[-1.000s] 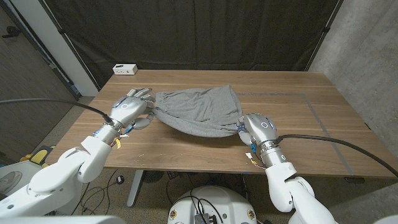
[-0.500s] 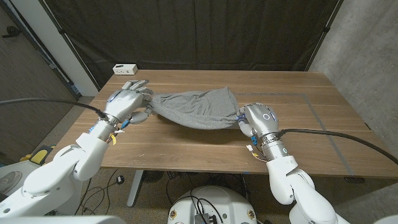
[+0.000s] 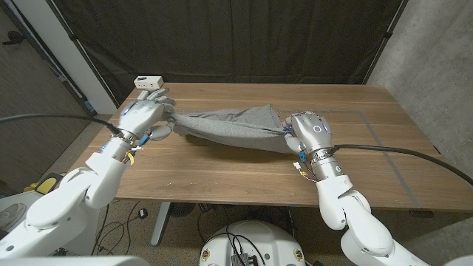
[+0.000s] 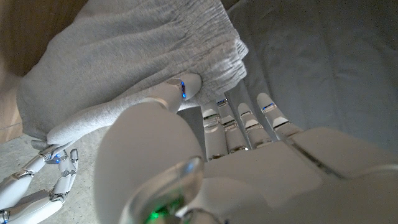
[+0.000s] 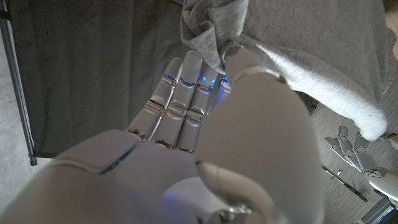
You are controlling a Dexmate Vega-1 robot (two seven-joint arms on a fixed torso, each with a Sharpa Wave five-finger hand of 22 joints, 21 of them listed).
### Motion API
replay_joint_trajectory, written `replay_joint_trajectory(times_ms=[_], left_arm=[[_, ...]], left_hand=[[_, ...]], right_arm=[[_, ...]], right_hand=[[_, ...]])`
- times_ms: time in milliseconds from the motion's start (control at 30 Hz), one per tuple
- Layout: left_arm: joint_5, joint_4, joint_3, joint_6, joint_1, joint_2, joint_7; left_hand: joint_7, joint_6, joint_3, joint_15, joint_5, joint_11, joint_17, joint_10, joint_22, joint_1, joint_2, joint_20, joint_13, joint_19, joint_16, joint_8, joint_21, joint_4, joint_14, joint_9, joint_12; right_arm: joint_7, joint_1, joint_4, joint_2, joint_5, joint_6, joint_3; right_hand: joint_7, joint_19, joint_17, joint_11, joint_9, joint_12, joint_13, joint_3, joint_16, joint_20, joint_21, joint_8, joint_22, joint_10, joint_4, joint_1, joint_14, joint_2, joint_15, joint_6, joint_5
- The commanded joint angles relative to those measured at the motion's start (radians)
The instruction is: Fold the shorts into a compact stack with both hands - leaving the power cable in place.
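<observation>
Your right hand sits nearest you, over the middle right of the brown wooden table, and it pinches one bunched end of the grey fabric shorts. In the right wrist view the thumb and fingers clamp a wad of that cloth between them. Your left hand is a little farther back on the left side, gripping the opposite end of the shorts, with its fingers reaching toward the far edge of the table. In the left wrist view the thumb presses into the gathered waistband while the other fingers run straight beside it. The shorts hang between your two hands as a stretched, sagging band over the table's middle; whether the lowest fold touches the wood is hard to tell. At the far left corner of the table stands a small white box, well apart from the shorts.
</observation>
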Motion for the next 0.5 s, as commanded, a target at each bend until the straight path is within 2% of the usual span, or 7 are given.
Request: replay_joint_trajectory(times_ms=[33,500], left_arm=[[-0.035,0.016,0.007,0.008,-0.05,-0.036,-0.021],[-0.096,0.035,0.04,0.058,-0.122,-0.03,-0.073]], left_hand=[[0.08,0.076,0.01,-0.067,0.016,-0.002,0.003,0.005,0.0,-0.012,-0.005,0.013,-0.001,-0.002,-0.004,0.414,0.006,-0.001,0.007,0.186,0.0],[0.074,0.071,0.027,-0.056,0.051,0.003,0.004,-0.013,0.0,-0.03,-0.007,0.021,-0.004,-0.009,-0.007,0.417,0.009,-0.001,-0.004,0.183,-0.005]], right_arm=[[0.005,0.085,0.048,0.011,0.019,0.037,0.002],[-0.002,0.201,0.13,0.013,0.042,0.095,-0.017]], right_hand=[[0.0,-0.005,0.011,0.004,0.007,0.001,0.002,0.015,-0.004,0.002,0.009,0.007,0.003,0.009,0.0,-0.017,0.002,0.003,-0.07,-0.001,0.008],[-0.002,-0.012,0.042,0.001,0.019,-0.01,0.002,0.052,-0.017,0.0,0.028,0.01,0.001,0.011,0.0,-0.038,0.001,-0.005,-0.072,-0.006,0.022]])
